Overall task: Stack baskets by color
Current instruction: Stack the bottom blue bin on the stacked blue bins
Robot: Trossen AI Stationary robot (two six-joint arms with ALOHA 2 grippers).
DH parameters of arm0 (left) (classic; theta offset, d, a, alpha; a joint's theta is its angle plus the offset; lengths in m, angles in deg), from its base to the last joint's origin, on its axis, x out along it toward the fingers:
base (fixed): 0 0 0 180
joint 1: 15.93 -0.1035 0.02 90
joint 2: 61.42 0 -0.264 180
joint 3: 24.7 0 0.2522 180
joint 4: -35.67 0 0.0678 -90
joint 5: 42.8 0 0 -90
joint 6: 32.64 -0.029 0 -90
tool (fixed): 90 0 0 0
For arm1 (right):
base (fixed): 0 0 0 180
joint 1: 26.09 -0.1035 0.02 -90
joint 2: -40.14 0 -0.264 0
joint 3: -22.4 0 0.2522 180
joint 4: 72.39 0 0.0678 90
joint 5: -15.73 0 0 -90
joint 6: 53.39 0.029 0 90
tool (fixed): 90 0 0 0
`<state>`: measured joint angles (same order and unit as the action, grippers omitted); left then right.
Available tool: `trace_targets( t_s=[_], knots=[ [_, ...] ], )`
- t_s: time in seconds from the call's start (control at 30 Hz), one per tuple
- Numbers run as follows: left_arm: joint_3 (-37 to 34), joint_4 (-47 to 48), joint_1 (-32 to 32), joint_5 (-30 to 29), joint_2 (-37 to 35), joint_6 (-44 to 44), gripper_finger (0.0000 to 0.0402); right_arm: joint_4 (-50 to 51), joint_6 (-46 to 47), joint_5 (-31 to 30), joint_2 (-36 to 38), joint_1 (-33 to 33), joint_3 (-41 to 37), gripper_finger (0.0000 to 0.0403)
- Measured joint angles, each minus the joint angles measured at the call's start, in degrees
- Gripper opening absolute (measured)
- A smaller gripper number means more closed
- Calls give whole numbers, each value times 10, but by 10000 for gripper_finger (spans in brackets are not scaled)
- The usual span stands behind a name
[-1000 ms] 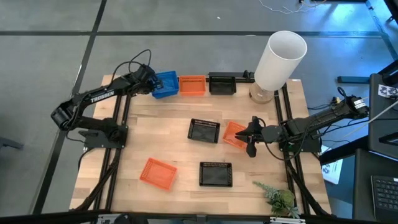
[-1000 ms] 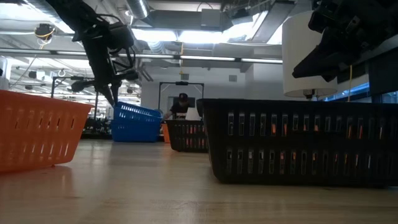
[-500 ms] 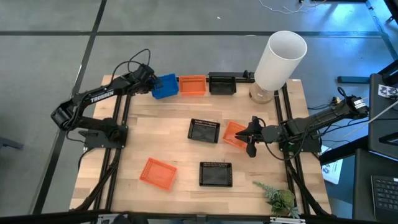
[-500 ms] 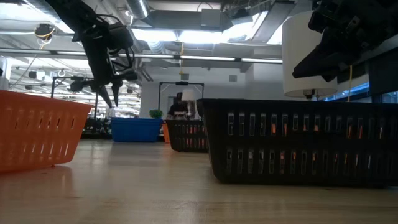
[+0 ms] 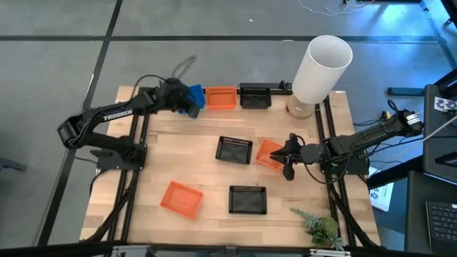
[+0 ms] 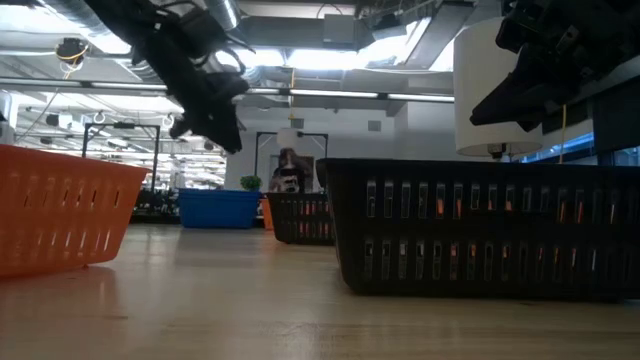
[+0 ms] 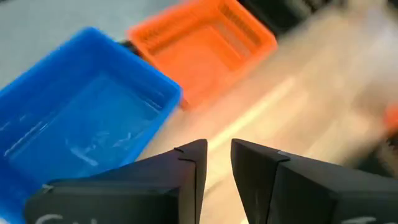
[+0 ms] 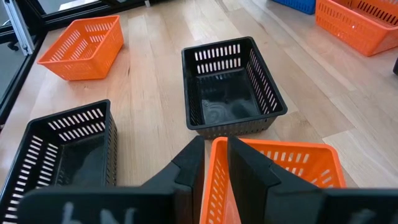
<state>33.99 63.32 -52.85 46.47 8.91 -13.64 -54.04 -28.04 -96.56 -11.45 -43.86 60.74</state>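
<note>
My left end effector (image 5: pixel 187 100) hangs above the blue basket (image 5: pixel 194 95) at the desk's (image 5: pixel 207 178) far edge, arm stretched across the corner, fingers (image 7: pixel 186 168) a narrow gap apart and empty. The blue basket sits just beside an orange basket (image 5: pixel 221 97) and a black one (image 5: pixel 254 96). My right end effector (image 5: pixel 288 158), arm reaching in low from the side, hovers empty above an angled orange basket (image 5: pixel 270 153) mid-desk.

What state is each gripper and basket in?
Left gripper: open, empty.
Right gripper: slightly open, empty, above middle orange basket.
Blue basket: free.
Middle orange basket: free.
Back orange basket: free.
Front orange basket: free.
Back black basket: free.
Middle black basket: free.
Front black basket: free.
</note>
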Motion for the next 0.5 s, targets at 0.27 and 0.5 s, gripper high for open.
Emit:
trace_targets(
  t_s=[0.27, 0.5],
  knots=[
    [0, 53, 0, 8, 89, -41, 45, 0, 1, 0, 0, 0, 0, 70],
    [0, 59, -28, -27, 145, -31, 39, 0, 1, 0, 0, 0, 0, 70]
  ],
)
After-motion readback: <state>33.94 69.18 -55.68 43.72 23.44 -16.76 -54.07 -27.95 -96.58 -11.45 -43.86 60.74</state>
